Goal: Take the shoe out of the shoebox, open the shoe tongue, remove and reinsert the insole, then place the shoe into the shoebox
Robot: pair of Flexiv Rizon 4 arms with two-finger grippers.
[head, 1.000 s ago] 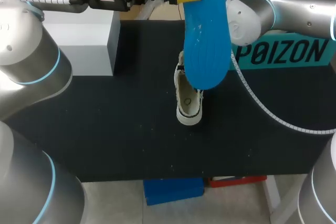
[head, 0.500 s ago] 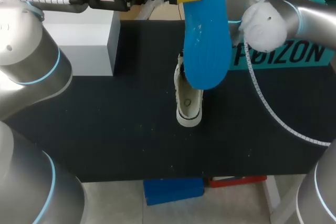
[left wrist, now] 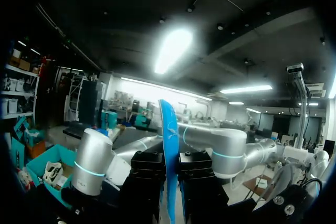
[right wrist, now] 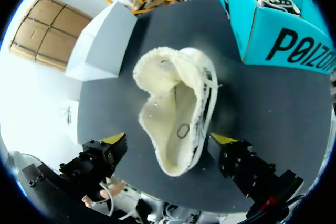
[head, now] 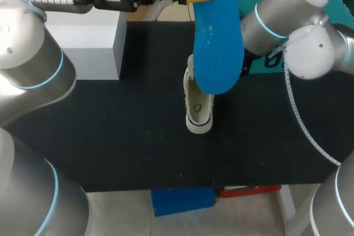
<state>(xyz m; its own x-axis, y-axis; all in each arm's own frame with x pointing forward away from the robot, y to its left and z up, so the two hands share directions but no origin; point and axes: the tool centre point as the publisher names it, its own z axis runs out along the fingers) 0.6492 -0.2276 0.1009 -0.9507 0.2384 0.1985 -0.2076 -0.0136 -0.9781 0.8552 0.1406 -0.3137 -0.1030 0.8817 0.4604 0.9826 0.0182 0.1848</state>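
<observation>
Black tabletop (head: 110, 136): the shoe (head: 198, 109) lies mouth-up, apart from the shoebox (right wrist: 273, 30). Left jaws clench the blue insole (head: 217, 42) aloft; right jaws hang released astride the shoe. Best to pin the heel, then feed the insole toe-first

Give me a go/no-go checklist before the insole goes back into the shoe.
1. insole secured: ok. The left gripper clamps it from both sides, holding it high over the table.
2. shoe opening clear: ok. The right wrist view shows it spread wide and the inside bare.
3. right gripper ready: ok. It is open, with one yellow tip on each side of the shoe.
4. Shoe held steady: not ok. Nothing grips it.
5. Insole lined up with the opening: cannot tell. In the head view the insole hides the front of the shoe.
</observation>
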